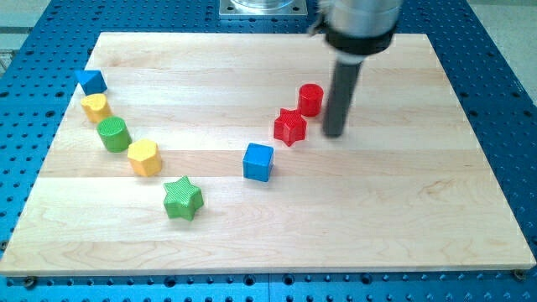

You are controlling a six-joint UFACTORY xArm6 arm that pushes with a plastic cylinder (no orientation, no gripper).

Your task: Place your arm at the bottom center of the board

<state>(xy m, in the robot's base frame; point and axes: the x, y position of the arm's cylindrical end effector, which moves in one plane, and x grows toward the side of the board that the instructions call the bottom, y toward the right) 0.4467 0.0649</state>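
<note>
The setting was a robotics lab bench: a pale wooden board (277, 235) lay on a blue perforated mounting table (503, 75), with a metal arm base (262, 7) at the far edge.

Bright blocks on a pale wooden board (403, 218)

Red cylinder (311, 99), red star (290, 127), blue cube (258, 162), green star (183, 199), two yellow blocks (144, 157), green cylinder (112, 134), blue triangle (91, 81); dark rod.
</note>
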